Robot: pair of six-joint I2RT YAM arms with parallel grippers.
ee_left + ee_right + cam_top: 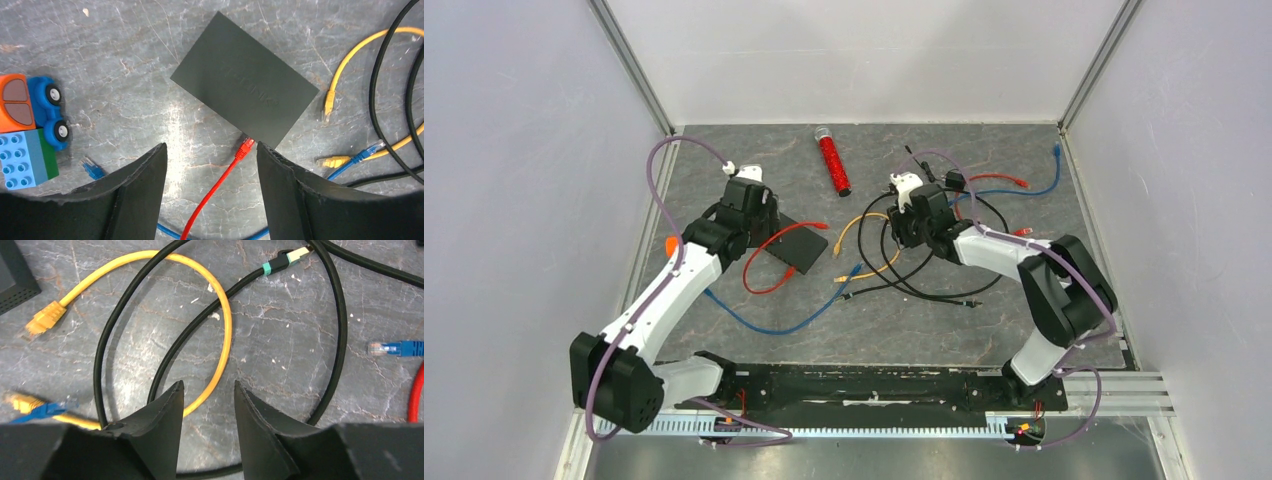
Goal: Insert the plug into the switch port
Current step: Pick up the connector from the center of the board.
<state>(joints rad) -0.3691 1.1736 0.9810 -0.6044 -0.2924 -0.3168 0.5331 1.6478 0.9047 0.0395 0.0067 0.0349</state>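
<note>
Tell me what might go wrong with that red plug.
1. The red plug touches the switch at its edge, but whether it is fully in is hidden. With the left fingers open well clear of it, it may slip out.
2. Nothing holds the switch, so a push could slide it.
3. The right fingers hang over a yellow cable crossing a black cable and might snag them.

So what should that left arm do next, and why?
Probably draw the left tool straight back. Its jaws stand open well clear of the red plug, gripping nothing, and the plug's tip meets the black switch at its edge. Whether it is fully seated I cannot tell.
</note>
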